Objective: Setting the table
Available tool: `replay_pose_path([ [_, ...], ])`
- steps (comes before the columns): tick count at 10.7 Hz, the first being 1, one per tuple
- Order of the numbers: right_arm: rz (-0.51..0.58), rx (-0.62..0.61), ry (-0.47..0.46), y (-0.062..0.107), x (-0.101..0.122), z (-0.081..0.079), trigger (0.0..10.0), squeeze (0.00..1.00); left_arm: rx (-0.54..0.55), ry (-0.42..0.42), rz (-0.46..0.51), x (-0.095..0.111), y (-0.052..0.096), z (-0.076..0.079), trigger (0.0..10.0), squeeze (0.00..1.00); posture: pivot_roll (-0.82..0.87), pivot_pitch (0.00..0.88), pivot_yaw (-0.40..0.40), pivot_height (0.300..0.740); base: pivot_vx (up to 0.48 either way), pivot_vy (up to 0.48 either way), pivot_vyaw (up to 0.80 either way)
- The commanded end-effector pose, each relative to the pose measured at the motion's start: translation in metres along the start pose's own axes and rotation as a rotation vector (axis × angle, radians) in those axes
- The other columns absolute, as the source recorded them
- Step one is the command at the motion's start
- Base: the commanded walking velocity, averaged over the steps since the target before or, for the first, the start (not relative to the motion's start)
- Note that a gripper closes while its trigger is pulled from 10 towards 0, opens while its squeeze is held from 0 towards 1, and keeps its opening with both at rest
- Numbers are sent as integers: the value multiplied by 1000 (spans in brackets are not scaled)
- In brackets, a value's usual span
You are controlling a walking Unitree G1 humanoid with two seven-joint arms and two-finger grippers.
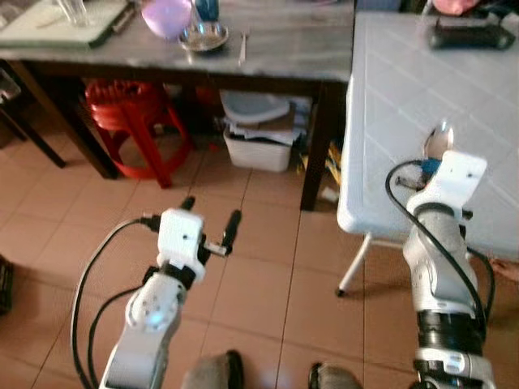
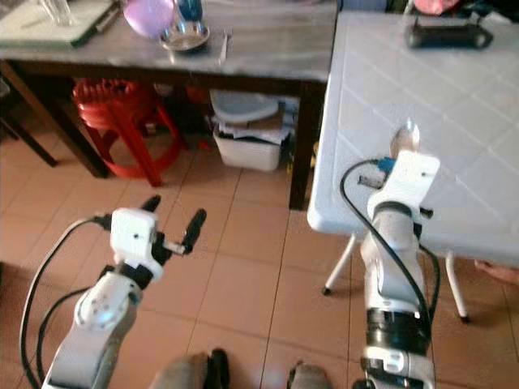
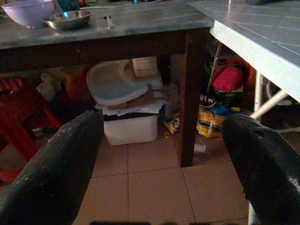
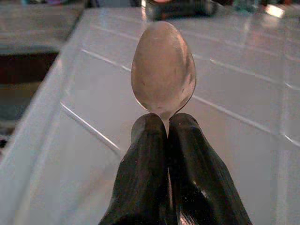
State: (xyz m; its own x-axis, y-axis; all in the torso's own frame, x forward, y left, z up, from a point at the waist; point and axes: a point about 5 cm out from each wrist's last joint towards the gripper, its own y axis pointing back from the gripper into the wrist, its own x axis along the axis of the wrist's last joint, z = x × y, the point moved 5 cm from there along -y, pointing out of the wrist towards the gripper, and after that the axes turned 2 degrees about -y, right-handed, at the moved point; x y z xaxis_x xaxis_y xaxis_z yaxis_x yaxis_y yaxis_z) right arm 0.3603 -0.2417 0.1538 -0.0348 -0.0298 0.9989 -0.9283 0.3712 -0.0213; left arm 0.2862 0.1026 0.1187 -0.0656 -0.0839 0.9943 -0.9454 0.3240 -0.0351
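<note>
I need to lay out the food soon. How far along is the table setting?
Early. Nothing looks laid on the white table yet. The right gripper holds a spoon above it. The purple bowl, metal bowl and a utensil wait on the grey table. The left gripper is open, over the floor.

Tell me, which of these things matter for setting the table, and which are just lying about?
For the job:
spoon pinched in the right gripper
white table
purple bowl
metal bowl

Lying about:
red stool
white bin
black case
</note>
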Motion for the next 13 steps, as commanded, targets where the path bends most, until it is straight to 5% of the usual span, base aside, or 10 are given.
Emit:
replay_pose_path([
  [1,36,33,6,1,8,-8,0,0,1,-2,6,1,0,-2,10000,0,35,102,67,740,428,0,0],
  [5,74,94,20,1,14,-20,0,0,19,-22,4,0,-1,-5,10000,0,35,89,62,740,362,309,0],
  [9,95,127,28,1,18,-28,0,0,49,-43,29,6,-8,-13,10000,0,35,99,49,740,0,439,0],
  [10,110,153,17,0,25,-35,9176,0,59,-63,49,12,-9,-13,10000,0,36,110,39,740,0,439,0],
  [11,118,158,19,-1,28,-36,10000,0,65,-58,59,15,-9,-11,10000,0,40,119,36,740,300,375,0],
  [13,103,157,10,1,25,-38,10000,0,69,-24,52,11,-8,-9,10000,0,37,107,34,740,379,291,-300],
])
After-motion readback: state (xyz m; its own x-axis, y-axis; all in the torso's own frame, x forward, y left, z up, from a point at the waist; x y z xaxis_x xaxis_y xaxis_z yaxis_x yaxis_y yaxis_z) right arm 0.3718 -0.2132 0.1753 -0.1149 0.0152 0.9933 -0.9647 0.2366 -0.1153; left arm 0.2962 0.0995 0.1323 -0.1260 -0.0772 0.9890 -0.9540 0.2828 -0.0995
